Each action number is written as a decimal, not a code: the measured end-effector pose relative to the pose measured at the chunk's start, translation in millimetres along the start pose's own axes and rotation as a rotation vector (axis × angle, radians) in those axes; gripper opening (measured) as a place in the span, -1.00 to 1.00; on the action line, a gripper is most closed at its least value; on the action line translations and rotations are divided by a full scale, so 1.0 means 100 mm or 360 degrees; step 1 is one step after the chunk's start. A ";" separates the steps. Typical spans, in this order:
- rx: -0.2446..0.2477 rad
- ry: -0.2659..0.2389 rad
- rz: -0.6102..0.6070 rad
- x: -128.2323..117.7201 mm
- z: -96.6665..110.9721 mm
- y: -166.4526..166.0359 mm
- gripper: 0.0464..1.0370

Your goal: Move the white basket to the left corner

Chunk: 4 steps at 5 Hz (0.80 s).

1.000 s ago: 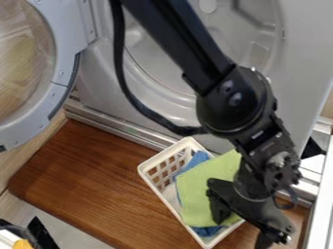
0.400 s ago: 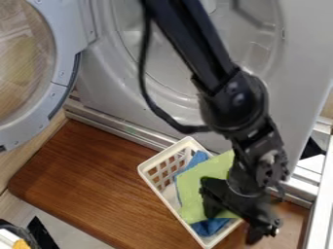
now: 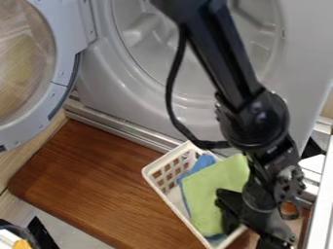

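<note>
Shifting slightly right with arm: white basket [image 3: 160, 190], on right part of wooden board [image 3: 98, 185]. Gripper [image 3: 247, 236] unclenched, fingers parted about basket's right end. Drift probably counterproductive; left corner unreached.

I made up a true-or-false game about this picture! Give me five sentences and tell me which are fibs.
1. A light green cloth lies in the white plastic basket. True.
2. The grey-rimmed round door is shut. False: it stands open, at the left of the view.
3. The brown wooden board reaches under the basket. True.
4. The black two-finger gripper is at the board's left corner. False: it is down by the basket's right side.
5. The cloth peeking out from under the green one is red. False: that cloth is blue.
</note>
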<state>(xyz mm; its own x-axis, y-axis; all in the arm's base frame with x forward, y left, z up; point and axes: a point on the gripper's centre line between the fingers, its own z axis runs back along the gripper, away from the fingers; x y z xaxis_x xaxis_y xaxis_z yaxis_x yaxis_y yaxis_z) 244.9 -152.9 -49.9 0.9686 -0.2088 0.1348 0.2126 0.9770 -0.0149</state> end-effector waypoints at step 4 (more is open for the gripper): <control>0.0061 0.0007 -0.0034 0.03 0.04 0.03 -0.73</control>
<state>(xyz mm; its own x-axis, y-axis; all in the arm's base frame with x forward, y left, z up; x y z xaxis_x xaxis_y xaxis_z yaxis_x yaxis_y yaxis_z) 247.5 -150.5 -45.3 0.9645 -0.2296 0.1305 0.2281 0.9733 0.0260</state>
